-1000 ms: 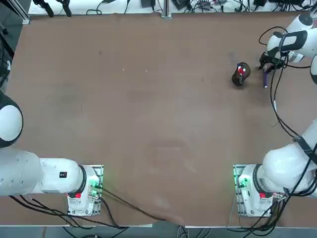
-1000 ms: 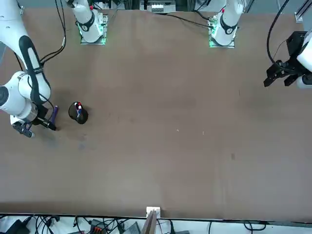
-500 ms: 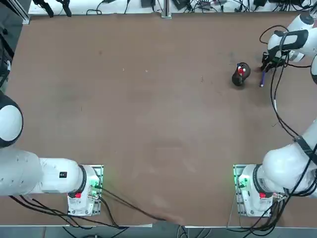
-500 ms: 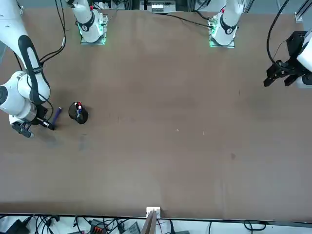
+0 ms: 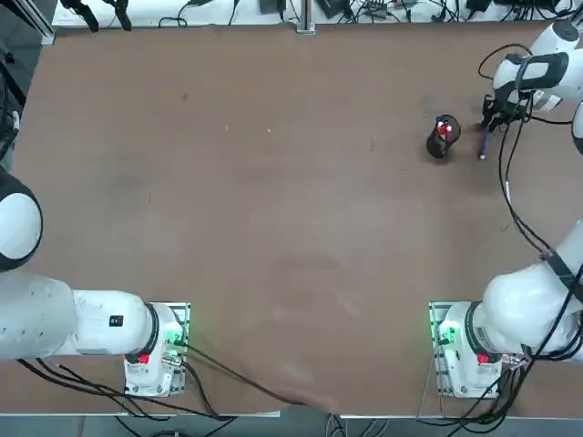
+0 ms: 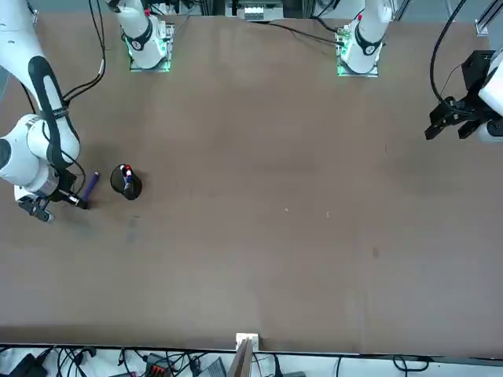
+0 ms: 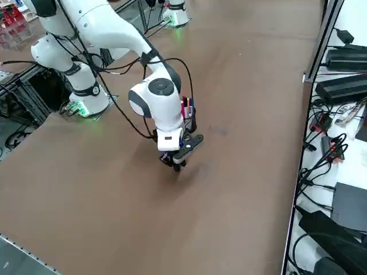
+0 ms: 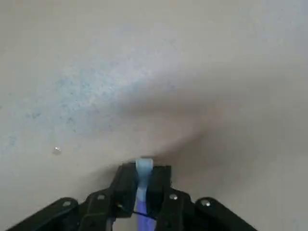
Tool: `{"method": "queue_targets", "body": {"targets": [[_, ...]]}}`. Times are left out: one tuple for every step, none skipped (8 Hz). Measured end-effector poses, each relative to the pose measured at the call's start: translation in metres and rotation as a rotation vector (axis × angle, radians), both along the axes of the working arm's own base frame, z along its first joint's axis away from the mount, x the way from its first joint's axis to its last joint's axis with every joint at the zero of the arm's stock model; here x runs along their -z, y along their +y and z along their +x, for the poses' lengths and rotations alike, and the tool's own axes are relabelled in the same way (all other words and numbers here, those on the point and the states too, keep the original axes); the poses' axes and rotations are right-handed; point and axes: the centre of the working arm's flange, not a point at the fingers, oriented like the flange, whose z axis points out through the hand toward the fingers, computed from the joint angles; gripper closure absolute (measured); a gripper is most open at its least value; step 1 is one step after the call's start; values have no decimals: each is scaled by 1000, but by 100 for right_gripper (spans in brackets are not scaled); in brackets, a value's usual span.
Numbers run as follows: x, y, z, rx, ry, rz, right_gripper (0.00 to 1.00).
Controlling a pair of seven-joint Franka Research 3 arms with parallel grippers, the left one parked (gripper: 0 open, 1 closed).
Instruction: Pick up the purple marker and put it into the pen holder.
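Table edge close beside pincer clamping purple marker.

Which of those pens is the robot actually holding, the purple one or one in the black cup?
The purple marker: it is pinched in the right end effector, beside the cup. The red-capped pen stands inside the cup, untouched.

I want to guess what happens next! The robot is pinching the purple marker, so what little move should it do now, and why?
Probably lift a little. The right gripper is shut on the purple marker, near the table, beside the pen holder. The marker likely has to rise above the rim before going in.
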Motion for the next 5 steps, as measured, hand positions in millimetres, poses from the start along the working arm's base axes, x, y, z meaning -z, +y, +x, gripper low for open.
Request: {"method": "queue_targets", "body": {"targets": [[-28,-3,11,1,25,9,85],[-70,-5,24,19,45,16,85],[-121,-3,35,60,60,14,85],[-172,4,45,100,77,-24,85],[-213,15,51,147,92,-103,85]]}}
